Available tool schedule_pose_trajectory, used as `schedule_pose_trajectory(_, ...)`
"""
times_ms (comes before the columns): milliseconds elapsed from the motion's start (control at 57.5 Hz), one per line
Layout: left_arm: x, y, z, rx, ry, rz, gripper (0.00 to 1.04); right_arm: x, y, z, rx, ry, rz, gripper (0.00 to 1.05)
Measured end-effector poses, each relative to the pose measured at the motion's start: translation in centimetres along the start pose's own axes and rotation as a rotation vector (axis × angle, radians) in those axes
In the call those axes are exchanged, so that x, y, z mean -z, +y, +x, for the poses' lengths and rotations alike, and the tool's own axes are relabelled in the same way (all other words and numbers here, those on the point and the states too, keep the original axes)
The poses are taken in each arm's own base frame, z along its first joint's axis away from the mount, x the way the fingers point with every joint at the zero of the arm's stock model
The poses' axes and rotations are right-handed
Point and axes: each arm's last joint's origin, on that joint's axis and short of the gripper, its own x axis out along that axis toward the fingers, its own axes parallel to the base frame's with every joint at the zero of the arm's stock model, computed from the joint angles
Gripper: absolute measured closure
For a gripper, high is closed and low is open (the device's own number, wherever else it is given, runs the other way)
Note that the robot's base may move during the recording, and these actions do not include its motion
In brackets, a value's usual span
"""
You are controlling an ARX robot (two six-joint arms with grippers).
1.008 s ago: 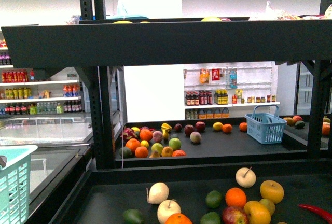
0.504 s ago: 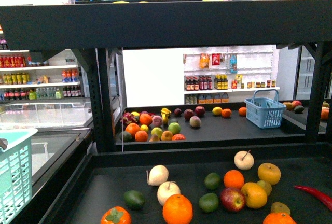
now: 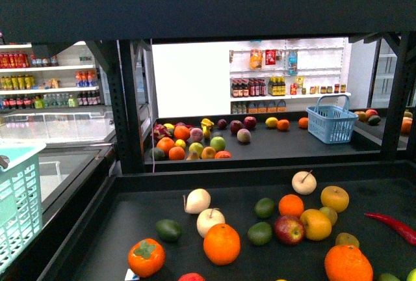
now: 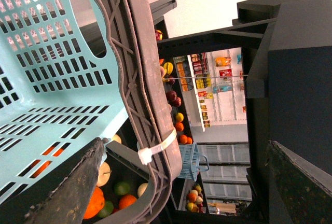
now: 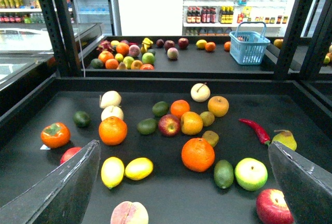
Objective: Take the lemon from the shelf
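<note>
Front view has dipped lower — small yellow oval lemon [image 5: 112, 172], probably, lies on black metal shelf [image 5: 171, 195]; left gripper [image 4: 185, 142], right gripper [image 5: 184, 145] gape.

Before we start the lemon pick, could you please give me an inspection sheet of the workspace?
Surface: shelf, black rimmed tray.
Job's things: lemon lying on shelf, beside a second yellow oval.
Clutter: oranges, apples, limes, red chilli, scattered.
Grippers: left gripper open, teal basket rim runs between its jaws; right gripper open, over shelf.
Cables: thin pale cord hanging by rack's left post; zip tie on basket.
Surroundings: farther shelf with blue basket; bottle racks behind.
</note>
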Motion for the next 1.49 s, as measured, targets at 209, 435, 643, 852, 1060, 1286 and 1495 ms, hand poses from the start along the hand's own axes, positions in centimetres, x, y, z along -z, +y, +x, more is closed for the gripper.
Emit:
schedule_pose_trajectory(209, -1.1, 0.4, 2.8, -0.028, -0.012, -0.006, 0.08, 0.0, 0.0, 0.0, 0.000, 0.000, 0.000, 0.07)
schedule_pose_trajectory(435, -2.4, 0.7, 5.7, -0.051, -0.034, 0.002, 0.08, 0.0, 0.0, 0.0, 0.000, 0.000, 0.000, 0.07)
schedule_pose_trajectory(643, -3.0, -0.2, 6.9, -0.022, -0.045, 0.017, 0.08, 0.0, 0.0, 0.0, 0.000, 0.000, 0.000, 0.07)
schedule_pose_trajectory(852, -2.8, 0.0, 7.3, -0.050, -0.046, 0.023, 0.32, 0.0, 0.0, 0.0, 0.000, 0.000, 0.000, 0.07)
schedule_pose_trajectory(1060, -2.6, 1.1, 7.7, -0.098, -0.035, -0.016, 0.85, 0.0, 0.0, 0.0, 0.000, 0.000, 0.000, 0.07)
schedule_pose_trajectory(1286, -2.3, 0.9, 7.7, -0.099, 0.000, 0.010, 0.92, 0.0, 0.0, 0.0, 0.000, 0.000, 0.000, 0.07)
schedule_pose_trajectory(1495, -0.8, -0.7, 7.1, -0.058, 0.096, 0.096, 0.92, 0.0, 0.0, 0.0, 0.000, 0.000, 0.000, 0.07)
